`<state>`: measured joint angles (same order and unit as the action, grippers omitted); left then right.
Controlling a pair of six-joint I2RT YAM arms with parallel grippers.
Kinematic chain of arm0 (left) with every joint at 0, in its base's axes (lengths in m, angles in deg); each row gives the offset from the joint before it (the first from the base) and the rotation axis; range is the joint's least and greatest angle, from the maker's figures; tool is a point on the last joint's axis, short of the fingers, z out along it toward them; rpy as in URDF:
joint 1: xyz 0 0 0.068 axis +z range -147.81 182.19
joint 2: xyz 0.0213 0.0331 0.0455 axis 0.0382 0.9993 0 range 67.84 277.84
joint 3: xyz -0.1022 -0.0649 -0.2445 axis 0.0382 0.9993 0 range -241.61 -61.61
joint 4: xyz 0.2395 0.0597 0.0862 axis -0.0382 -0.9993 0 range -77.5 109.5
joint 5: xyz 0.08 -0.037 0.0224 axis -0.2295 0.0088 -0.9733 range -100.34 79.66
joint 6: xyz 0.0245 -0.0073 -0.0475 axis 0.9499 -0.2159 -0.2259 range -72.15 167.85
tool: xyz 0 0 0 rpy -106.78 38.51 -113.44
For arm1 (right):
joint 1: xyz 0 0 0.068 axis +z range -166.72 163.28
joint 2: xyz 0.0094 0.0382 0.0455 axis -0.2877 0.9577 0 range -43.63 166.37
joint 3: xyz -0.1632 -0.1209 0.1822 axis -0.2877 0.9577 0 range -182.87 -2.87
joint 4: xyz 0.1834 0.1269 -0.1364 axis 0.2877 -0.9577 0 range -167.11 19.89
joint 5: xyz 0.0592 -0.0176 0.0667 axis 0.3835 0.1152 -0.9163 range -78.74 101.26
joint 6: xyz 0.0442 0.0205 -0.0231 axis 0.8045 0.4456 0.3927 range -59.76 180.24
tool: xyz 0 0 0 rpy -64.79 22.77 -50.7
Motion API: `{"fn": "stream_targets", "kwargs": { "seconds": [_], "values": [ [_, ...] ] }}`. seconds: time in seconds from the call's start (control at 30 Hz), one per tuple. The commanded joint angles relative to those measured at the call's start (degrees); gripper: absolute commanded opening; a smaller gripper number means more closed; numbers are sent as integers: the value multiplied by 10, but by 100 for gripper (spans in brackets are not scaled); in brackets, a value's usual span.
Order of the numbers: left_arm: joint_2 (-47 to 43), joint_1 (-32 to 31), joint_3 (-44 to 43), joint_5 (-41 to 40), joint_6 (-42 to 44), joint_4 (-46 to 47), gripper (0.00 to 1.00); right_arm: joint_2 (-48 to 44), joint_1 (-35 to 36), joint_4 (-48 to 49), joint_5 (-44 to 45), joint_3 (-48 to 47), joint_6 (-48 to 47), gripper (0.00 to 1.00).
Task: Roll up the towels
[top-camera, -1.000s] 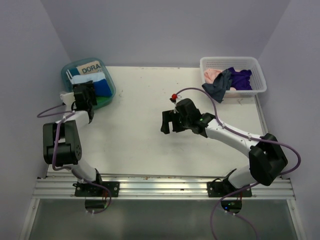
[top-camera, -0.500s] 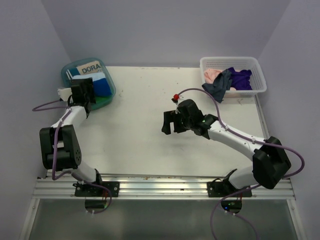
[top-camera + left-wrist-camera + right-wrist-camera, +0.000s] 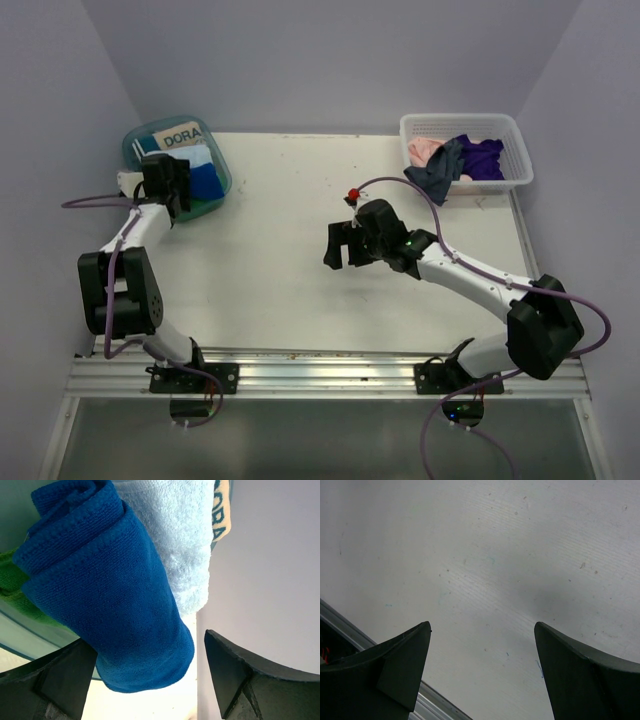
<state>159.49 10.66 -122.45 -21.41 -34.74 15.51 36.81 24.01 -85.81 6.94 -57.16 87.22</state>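
The royal blue towel [image 3: 110, 605] lay rolled inside the tub [image 3: 128, 150]. In the left wrist view its long axis ran slantwise from upper left to lower right, and its rounded near end pointed toward the left gripper [image 3: 150, 677]. The light blue towel [image 3: 180, 540] lay along its one side, almost parallel to it, and the green towel [image 3: 15, 585] showed under its other side. The left gripper hung at the near rim of the tub with its fingers wide apart. It had hold of nothing, and there was a gap between the roll and one finger. The right gripper [image 3: 340, 245] was well to the right of the tub, low over the bare table [image 3: 485, 555], also spread wide and holding nothing. Far right of the tub, in the basket [image 3: 460, 120], lay loose pink [image 3: 425, 150], grey [image 3: 437, 175] and purple [image 3: 485, 155] towels.
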Motion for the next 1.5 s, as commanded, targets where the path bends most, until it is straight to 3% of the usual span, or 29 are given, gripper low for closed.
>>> {"fn": "stream_targets", "kwargs": {
  "seconds": [0.0, 0.53, 1.47],
  "values": [
    [7, -2, -26, 10, 42, -20, 89, -18, -4, 14, -15, -2, 6, 88],
    [24, -2, -120, 32, 138, -126, 89, -11, -3, 21, -20, -1, 10, 88],
    [-22, -10, -106, 122, 212, -159, 88, -5, -3, 33, -20, 7, 16, 88]
  ]
}}
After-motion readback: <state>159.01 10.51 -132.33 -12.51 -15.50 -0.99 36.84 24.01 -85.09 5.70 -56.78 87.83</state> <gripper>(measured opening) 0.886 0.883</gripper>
